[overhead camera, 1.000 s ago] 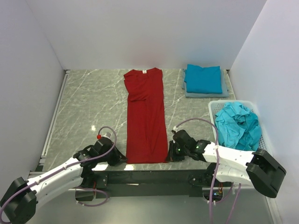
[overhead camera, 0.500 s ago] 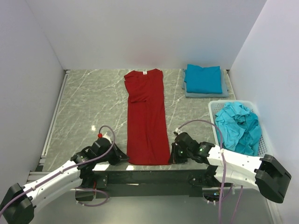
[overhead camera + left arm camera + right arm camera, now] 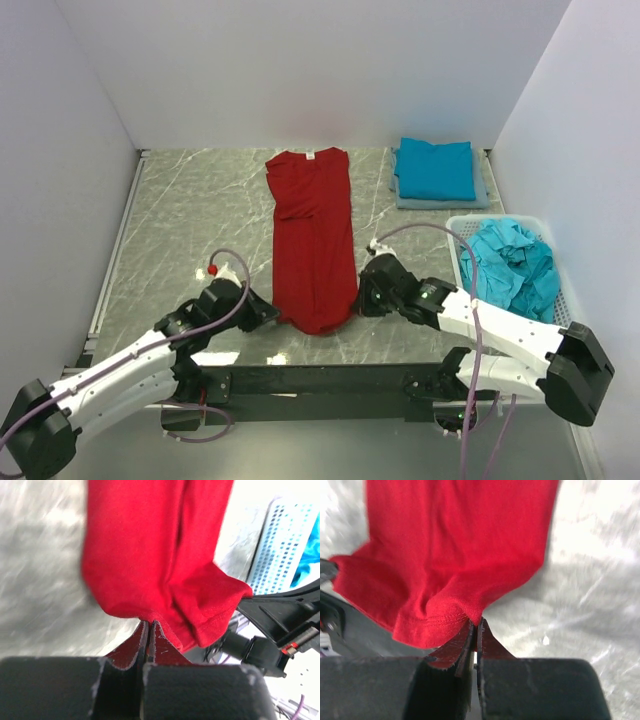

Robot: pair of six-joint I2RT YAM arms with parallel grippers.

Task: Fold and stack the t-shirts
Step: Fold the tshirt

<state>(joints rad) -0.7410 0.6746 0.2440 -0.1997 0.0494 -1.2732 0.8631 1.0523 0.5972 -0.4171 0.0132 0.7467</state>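
Observation:
A deep red t-shirt lies lengthwise down the middle of the marble table, folded into a narrow strip, collar and white label at the far end. My left gripper is shut on its near left hem corner. My right gripper is shut on the near right hem corner. Both hold the hem lifted off the table, so the near end sags between them. A folded teal-blue t-shirt lies at the back right. Crumpled teal-blue t-shirts fill the basket.
A white mesh basket stands at the right edge; it also shows in the left wrist view. A grey cloth or mat lies under the folded teal-blue shirt. White walls close the table on three sides. A black rail runs along the near edge.
Both grippers have closed on the red shirt's near hem corners, lifted them and carried them away from the near edge. The shirt's near end now bunches and curves.

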